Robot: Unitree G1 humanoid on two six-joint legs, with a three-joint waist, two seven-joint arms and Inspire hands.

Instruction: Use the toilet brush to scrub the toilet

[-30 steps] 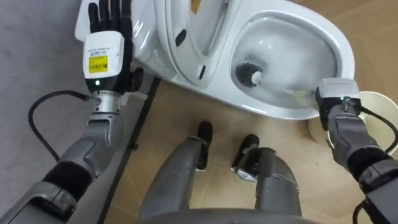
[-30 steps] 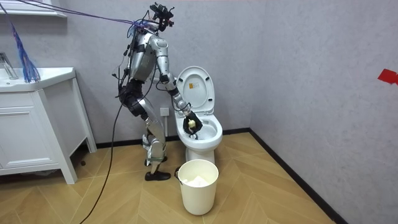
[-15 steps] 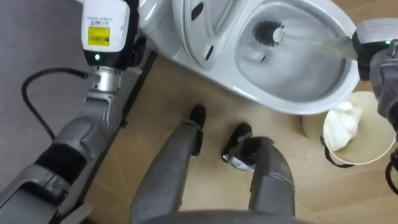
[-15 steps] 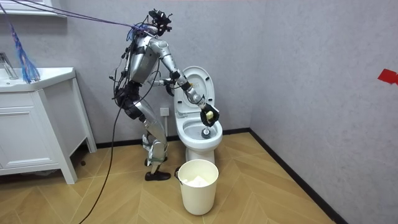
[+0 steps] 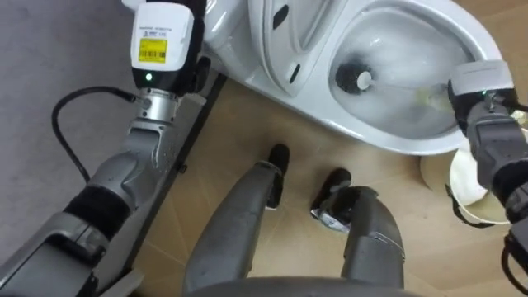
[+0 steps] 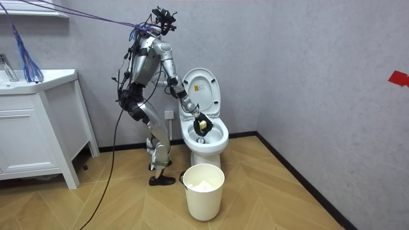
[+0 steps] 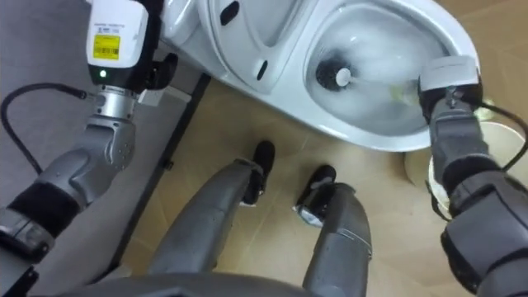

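Note:
The white toilet (image 5: 375,136) stands open before me, its seat and lid (image 6: 201,89) raised. A dark brush head (image 5: 356,78) sits low inside the wet bowl. Its pale handle (image 5: 408,91) runs right to my right hand (image 5: 477,82), which is shut on it at the bowl's right rim. In the room view that hand (image 6: 200,123) reaches down into the bowl while I stand bent at the toilet's side. My left hand (image 5: 161,41) is raised beside the toilet's left flank, back toward me, cut off by the view's top edge.
A white bin (image 6: 204,190) with white waste stands on the wood floor in front of the toilet, at my right (image 5: 474,177). A white vanity cabinet (image 6: 38,128) is at the room view's left. A grey wall runs behind the toilet.
My right hand pushed the brush out to the far side of the bowl, then drew it back toward the middle. The eye views shifted with my head.

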